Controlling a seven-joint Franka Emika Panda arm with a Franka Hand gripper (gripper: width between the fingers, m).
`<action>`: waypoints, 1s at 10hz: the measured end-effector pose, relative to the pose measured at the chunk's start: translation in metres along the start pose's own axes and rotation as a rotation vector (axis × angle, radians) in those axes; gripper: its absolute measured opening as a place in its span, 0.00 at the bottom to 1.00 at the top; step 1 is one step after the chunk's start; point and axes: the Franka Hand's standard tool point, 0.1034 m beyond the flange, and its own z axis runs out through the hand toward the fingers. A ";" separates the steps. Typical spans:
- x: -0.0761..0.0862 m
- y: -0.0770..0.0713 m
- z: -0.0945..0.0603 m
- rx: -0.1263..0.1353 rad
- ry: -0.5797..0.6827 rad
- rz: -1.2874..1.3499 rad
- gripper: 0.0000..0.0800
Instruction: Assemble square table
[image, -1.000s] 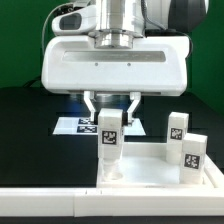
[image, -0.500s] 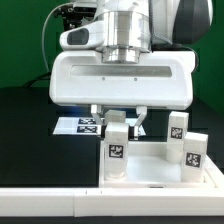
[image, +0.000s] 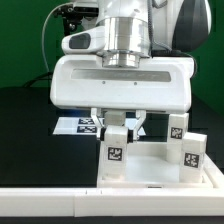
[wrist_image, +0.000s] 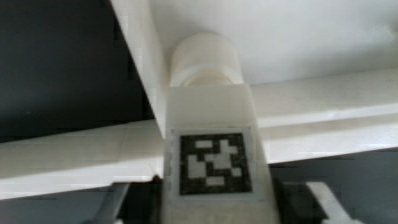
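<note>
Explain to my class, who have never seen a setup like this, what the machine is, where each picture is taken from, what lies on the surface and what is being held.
The big white and grey machine is a robot arm. At its end is its tool, two short fingers that pinch things. One picture comes from a camera standing off the arm and looking at the whole scene; the other comes from a camera on the arm's wrist, looking down past the fingers.

On the black table lies a white square tabletop with a raised rim. The tool grips a white peg leg bearing a black-and-white square tag, holding it upright at the tabletop; the wrist view shows the same leg close up. Two more legs stand toward the exterior view's right. Behind lies the flat marker board, and a long white wall runs along the front.
</note>
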 end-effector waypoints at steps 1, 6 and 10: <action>0.000 0.000 0.000 0.000 0.000 0.000 0.45; -0.003 0.000 0.002 0.006 -0.038 0.003 0.81; 0.011 0.008 -0.002 0.065 -0.356 0.096 0.81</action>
